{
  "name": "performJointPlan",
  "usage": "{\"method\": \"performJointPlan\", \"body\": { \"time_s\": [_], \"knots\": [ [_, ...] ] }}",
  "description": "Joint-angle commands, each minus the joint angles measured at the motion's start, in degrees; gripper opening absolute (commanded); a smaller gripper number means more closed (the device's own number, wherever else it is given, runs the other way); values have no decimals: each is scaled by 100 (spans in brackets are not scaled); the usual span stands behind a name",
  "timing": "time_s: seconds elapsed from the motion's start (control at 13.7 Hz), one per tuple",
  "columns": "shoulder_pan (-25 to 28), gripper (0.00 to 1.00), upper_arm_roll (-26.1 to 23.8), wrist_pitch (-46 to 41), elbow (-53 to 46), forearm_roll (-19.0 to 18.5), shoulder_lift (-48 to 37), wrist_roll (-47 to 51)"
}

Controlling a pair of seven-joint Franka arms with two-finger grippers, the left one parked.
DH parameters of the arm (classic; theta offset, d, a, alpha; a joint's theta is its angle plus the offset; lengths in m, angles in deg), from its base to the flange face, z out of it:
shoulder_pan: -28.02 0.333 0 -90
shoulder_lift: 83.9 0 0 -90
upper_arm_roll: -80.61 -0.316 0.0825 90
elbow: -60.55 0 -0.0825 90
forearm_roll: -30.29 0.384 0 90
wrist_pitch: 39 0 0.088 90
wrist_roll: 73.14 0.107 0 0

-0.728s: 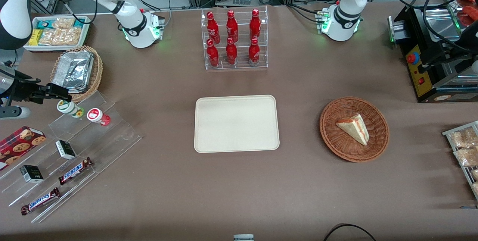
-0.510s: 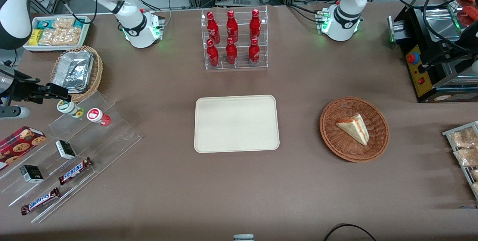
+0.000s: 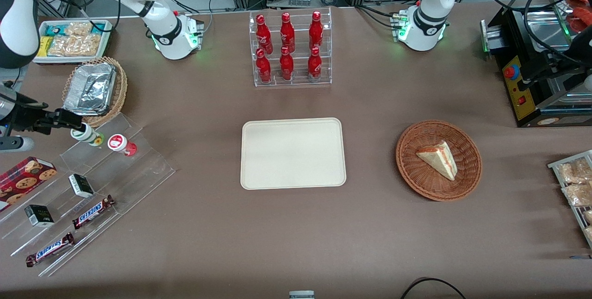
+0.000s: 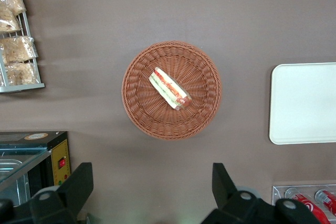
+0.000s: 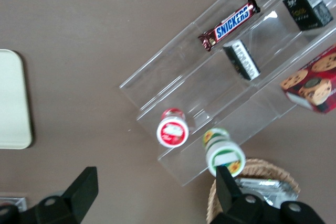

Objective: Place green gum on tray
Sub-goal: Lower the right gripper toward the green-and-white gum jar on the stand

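The green gum (image 3: 88,135) is a small white bottle with a green label, tilted on the top step of a clear stand (image 3: 138,169) at the working arm's end of the table. It also shows in the right wrist view (image 5: 224,155), lid toward the camera. My gripper (image 3: 75,123) hangs over it, open wide (image 5: 156,178). One fingertip (image 5: 227,179) is right at the gum's lid and the other stands far off over bare table. The cream tray (image 3: 292,153) lies flat mid-table, and its edge shows in the wrist view (image 5: 10,98).
A red-lidded gum bottle (image 3: 121,144) stands beside the green one. Snickers bars (image 3: 92,212) and small black boxes (image 3: 81,185) lie on the lower steps, and a cookie box on the top one. A wicker basket with a foil tray (image 3: 92,88) is close by. A cola rack (image 3: 290,49) and a sandwich basket (image 3: 438,160) stand farther along.
My gripper has barely moved and is still at the green gum's lid in the front view. The gum and other things stay put.
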Motion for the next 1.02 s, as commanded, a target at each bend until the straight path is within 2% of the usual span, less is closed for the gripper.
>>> {"method": "performJointPlan", "body": {
  "time_s": [0.0,0.44,0.95],
  "knots": [
    [-339,100,-18,598,557,-33,-99,-740],
    [-541,100,8,2189,2245,-51,-890,-2420],
    [-691,100,140,2964,3002,-51,-1005,-3748]
  ]
}}
